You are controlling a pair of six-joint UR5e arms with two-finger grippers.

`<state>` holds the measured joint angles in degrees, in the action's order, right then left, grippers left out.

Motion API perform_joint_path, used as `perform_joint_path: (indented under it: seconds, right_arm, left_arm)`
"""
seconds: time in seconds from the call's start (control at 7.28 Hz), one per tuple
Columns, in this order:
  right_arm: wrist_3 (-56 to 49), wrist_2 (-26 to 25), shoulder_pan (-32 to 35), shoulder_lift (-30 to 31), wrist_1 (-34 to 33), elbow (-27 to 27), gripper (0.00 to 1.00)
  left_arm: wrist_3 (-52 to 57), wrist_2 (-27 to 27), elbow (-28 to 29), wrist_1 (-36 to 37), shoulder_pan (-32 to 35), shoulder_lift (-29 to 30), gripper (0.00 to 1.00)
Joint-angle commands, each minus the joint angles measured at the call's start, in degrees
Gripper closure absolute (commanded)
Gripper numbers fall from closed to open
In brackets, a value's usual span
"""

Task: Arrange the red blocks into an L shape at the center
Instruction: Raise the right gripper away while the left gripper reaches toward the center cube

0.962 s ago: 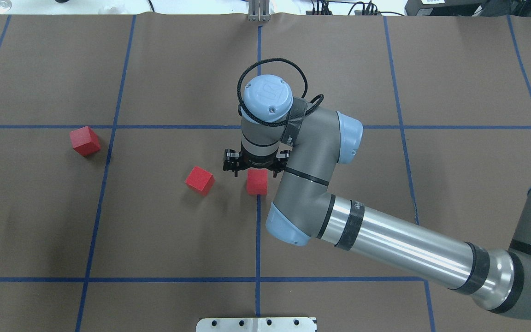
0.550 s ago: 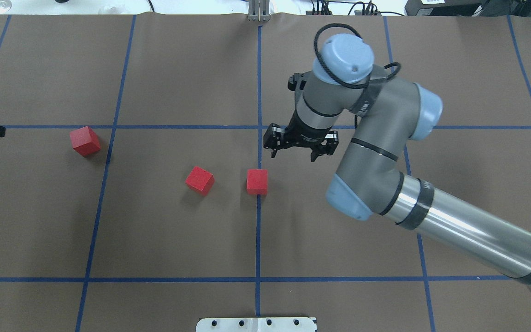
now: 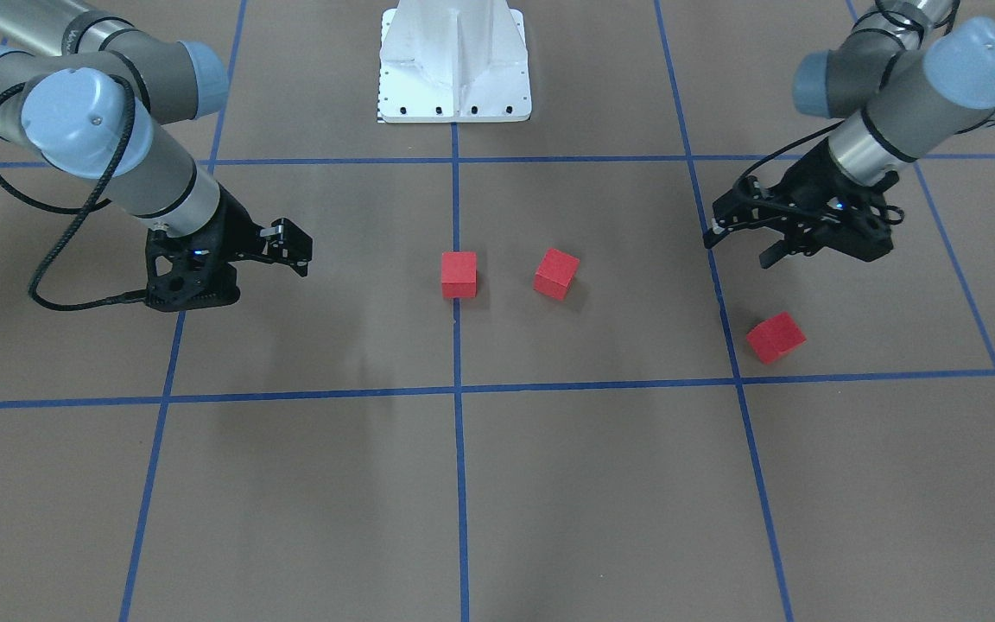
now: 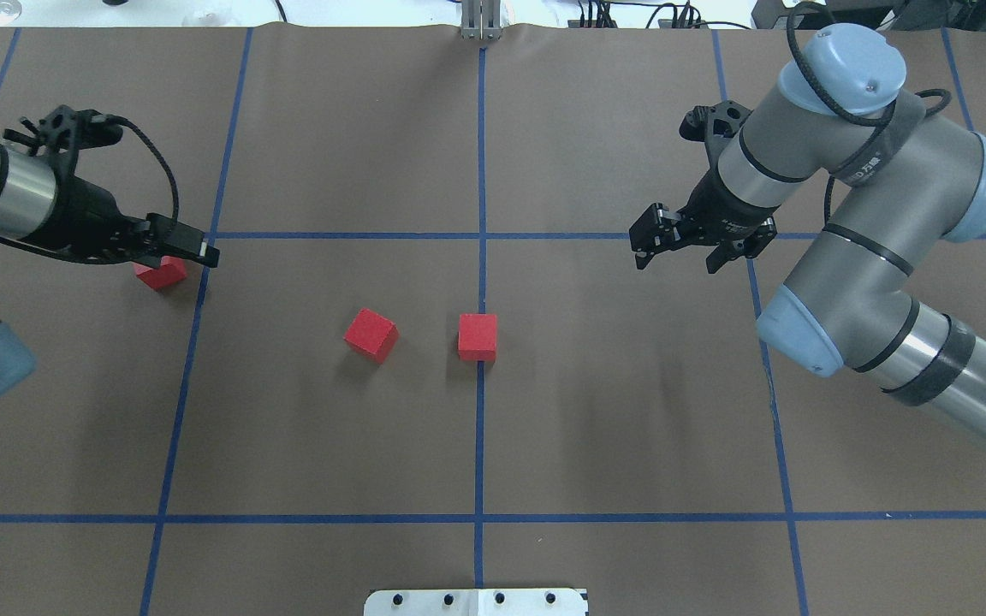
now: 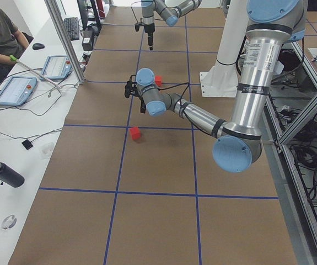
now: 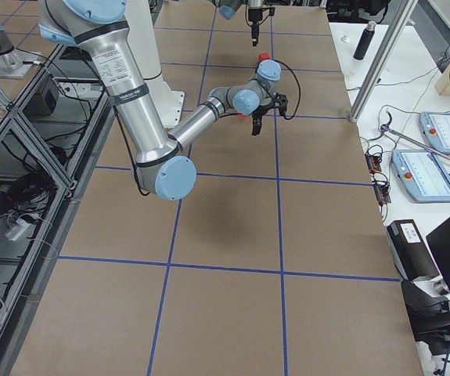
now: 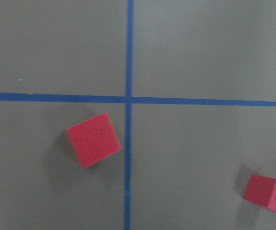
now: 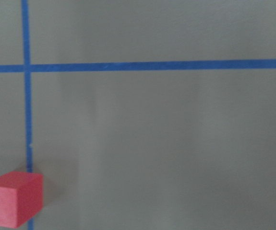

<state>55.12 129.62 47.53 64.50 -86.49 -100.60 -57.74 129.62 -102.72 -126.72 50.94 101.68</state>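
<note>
Three red blocks lie on the brown surface. One block (image 4: 478, 336) (image 3: 459, 274) sits on the central blue tape line (image 4: 480, 171), and a second block (image 4: 371, 334) (image 3: 556, 274) lies tilted just left of it. The third block (image 4: 161, 274) (image 3: 776, 337) lies far left, partly covered by my left gripper (image 4: 192, 248) (image 3: 741, 242), which hovers above it, open and empty. The left wrist view shows this block (image 7: 93, 140) and the second one (image 7: 267, 191). My right gripper (image 4: 675, 257) (image 3: 290, 250) is open and empty, up and to the right of the center block (image 8: 13, 199).
The white robot base plate (image 4: 476, 601) (image 3: 454, 65) sits at the table's near edge. Blue tape lines divide the brown surface into grid squares. An operator's desk with tablets (image 5: 15, 91) borders the far side.
My right gripper has lifted off the center block and drawn back to the right, leaving the block on the line. My left arm has come in from the left over the far-left block.
</note>
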Motion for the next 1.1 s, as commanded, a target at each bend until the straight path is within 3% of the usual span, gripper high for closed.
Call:
perform_joint_path:
  seconds: [0.0, 0.27, 0.69, 0.96]
  right_arm:
    - [-1.42, -0.07, 2.20, 1.94, 0.10, -0.12, 0.00]
    - [-4.56, 0.10, 4.48, 4.04, 0.10, -0.21, 0.00]
    - [-8.28, 0.19, 5.99, 7.56, 0.19, -1.35, 0.00]
    - [-8.28, 0.10, 5.90, 9.58, 0.19, -3.36, 0.00]
  left_arm:
    - [-0.18, -3.93, -0.03, 4.68, -6.60, 5.25, 0.00]
    - [0.43, -10.24, -0.11, 14.35, -11.62, 12.02, 0.00]
    - [14.18, -10.88, 0.06, 18.41, -14.46, 12.49, 0.00]
    - [15.99, -16.21, 0.06, 21.07, -18.13, 12.92, 0.00]
